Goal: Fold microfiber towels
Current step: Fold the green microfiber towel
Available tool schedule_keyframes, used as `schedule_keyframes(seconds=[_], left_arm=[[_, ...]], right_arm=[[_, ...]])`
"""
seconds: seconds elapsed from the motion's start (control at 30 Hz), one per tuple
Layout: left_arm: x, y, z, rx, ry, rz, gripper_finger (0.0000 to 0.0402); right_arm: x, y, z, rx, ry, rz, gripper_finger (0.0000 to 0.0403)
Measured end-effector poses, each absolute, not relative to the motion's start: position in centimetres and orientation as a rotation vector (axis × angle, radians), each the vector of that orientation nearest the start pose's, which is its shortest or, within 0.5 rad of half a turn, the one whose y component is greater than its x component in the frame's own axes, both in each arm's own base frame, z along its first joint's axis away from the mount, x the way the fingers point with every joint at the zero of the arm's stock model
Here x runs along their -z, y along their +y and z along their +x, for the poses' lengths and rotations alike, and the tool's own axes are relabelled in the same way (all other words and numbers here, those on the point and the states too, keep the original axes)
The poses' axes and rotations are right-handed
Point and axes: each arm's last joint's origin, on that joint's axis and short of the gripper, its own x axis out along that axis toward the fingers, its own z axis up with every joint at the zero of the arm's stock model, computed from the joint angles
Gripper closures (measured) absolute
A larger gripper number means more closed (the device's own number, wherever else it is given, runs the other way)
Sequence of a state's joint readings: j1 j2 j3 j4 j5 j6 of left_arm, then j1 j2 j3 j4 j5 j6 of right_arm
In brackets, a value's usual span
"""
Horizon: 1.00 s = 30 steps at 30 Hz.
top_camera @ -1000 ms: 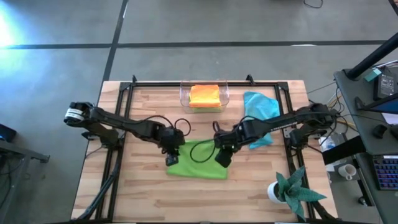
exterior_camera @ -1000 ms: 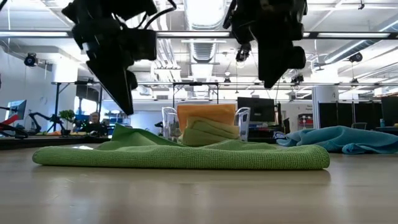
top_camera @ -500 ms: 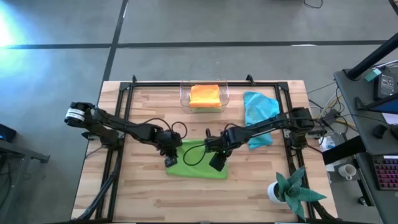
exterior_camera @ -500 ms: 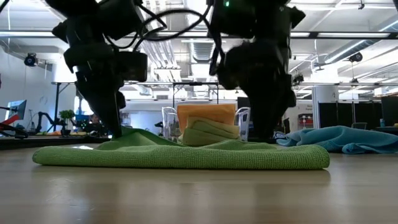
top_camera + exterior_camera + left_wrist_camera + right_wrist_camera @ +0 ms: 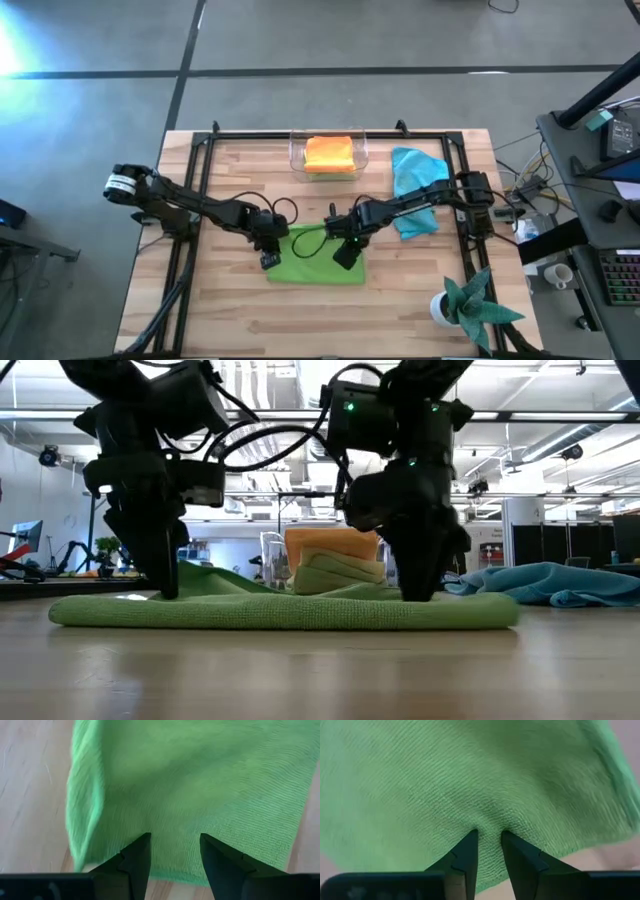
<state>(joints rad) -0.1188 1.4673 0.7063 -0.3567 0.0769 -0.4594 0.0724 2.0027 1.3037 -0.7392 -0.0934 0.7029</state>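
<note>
Both arms partly hide the green towel [image 5: 318, 265] beneath them.

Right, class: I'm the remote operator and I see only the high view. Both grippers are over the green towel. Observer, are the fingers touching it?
Observer: Yes. The right gripper presses into the lime green towel, bunching cloth between its narrowly spaced fingers.
Operator: And the left?
Observer: The left gripper stands open, its fingers wider apart, tips on the towel near an edge.
Operator: What's under the orange towel?
Observer: In the low view, a folded green towel lies in front of the orange towel.
</note>
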Motion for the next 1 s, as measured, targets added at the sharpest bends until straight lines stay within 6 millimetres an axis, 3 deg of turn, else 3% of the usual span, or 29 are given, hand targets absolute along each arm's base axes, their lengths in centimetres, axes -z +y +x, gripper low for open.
schedule_keyframes(seconds=[0.27,0.43,0.67,0.83,1.0], left_arm=[[-15.6,-3.2,25.4,-0.083,1.115,-0.384,0.0249],[-16.2,-3.2,25.1,-0.079,1.1,-0.385,0.0249],[-18.0,-3.1,24.3,-0.062,1.047,-0.384,0.0249],[-18.7,-3.0,24.6,-0.06,0.967,-0.335,0.0249],[-18.1,-2.8,25.7,-0.121,0.906,-0.251,0.0249]], right_arm=[[-13.5,-2.0,36.9,0.52,1.375,0.647,0.0346],[-14.1,-3.5,36.5,0.552,1.357,0.64,0.0361],[-18.6,-2.7,35.8,0.508,1.231,0.658,0.0367],[-20.5,-1.0,35.4,0.499,1.176,0.723,0.0367],[-21.2,1.7,35.5,0.456,1.138,0.761,0.0367]])
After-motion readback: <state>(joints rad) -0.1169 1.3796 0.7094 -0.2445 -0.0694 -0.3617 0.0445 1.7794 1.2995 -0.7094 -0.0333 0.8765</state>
